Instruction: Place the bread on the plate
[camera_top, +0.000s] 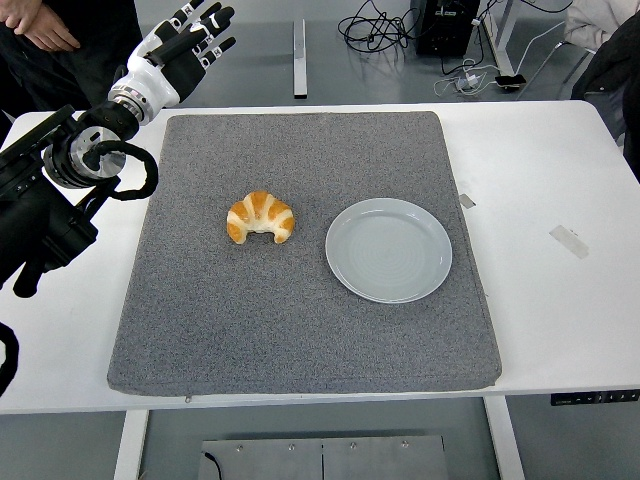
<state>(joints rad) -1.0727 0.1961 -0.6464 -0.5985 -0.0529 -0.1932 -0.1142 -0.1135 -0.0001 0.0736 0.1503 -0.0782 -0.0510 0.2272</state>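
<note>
Croissant (261, 216) on grey mat (300, 330), centre-left, ends pointing toward near edge. Not touched, not gripped. Plate (389, 249) just right of it, also on mat, nothing on it, small gap between the two. Task not yet started, by the look of things.

Left hand (180, 52) up at far-left corner of mat, above table (560, 180) edge, well apart from croissant. Fingers (207, 20) spread, extended, holding nothing. Probably a ready pose w/ hand raised to clear mat before coming down on target. Left arm in from left edge, bulk over bare table beside mat. Right arm not in view.

Croissant and plate side by side, presumably so transfer is a short sideways carry. Mat prob. there for grip and soft contact under fingertips.

Next move, as a judgement: bring hand down and right over croissant, close around its arch, lift, shift right, release on plate. Risk: soft pastry crushed or rolled if pinch lands off-centre.

Person at top left, dark clothing, hand (45, 25) near waist. Cables on floor beyond table.
</note>
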